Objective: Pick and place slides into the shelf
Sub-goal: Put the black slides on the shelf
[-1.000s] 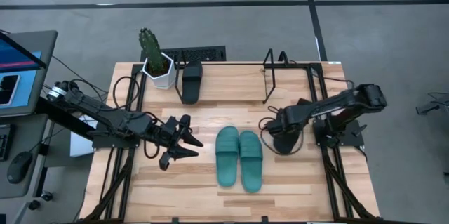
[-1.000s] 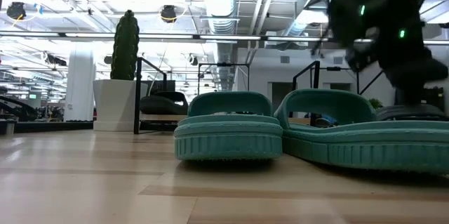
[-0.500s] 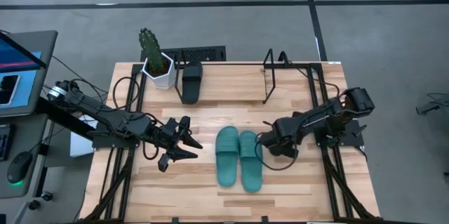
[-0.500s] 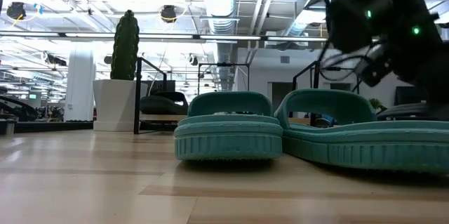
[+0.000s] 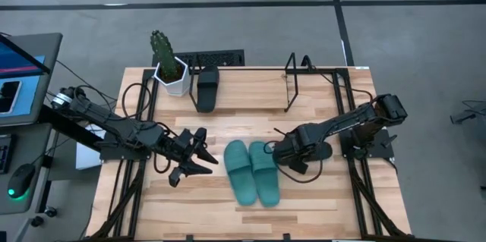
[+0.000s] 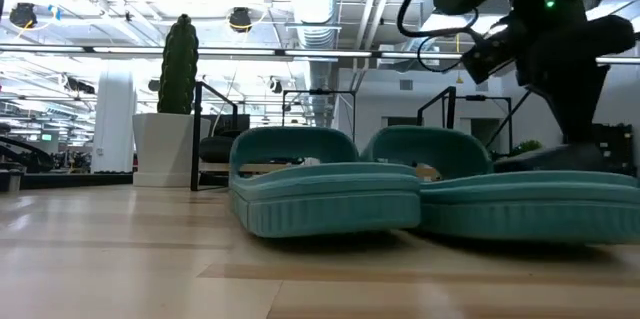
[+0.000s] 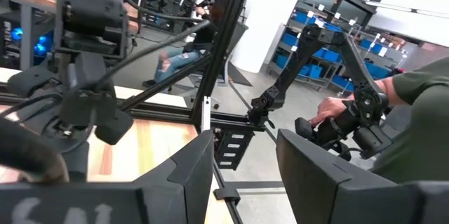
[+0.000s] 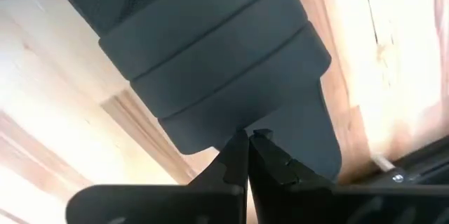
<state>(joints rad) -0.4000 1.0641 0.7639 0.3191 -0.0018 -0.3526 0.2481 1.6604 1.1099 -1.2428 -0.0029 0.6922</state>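
Two teal slides (image 5: 241,172) (image 5: 263,174) lie side by side on their soles at the table's middle. One black slide (image 5: 206,86) sits on the shelf (image 5: 292,83) at the far edge. Another black slide (image 8: 210,62) lies flat on the table under my right gripper (image 5: 282,151), which is shut, points steeply down and stands against the far end of the right teal slide. My left gripper (image 5: 194,162) hangs open and level to the left of the teal pair, with nothing between its fingers. My right gripper's shut fingertips (image 8: 242,147) meet the black slide at the edge of its ribbed strap (image 8: 238,119), coming from above. The slide lies flat on the wood. Whether any of it is pinched, and whether the gripper itself touches the teal slide's far end (image 5: 266,149), I cannot tell.
A potted cactus (image 5: 168,64) stands at the far left corner beside the shelf. Black frame rails (image 5: 144,174) run along both table sides. In the left wrist view a person (image 7: 421,126) sits beyond the table. Bare wood lies near the front edge.
My right gripper has moved toward the table's left edge, up against the teal pair, staying shut. Both teal slides have slid left along the table and turned, their far ends swinging left more than their near ends.
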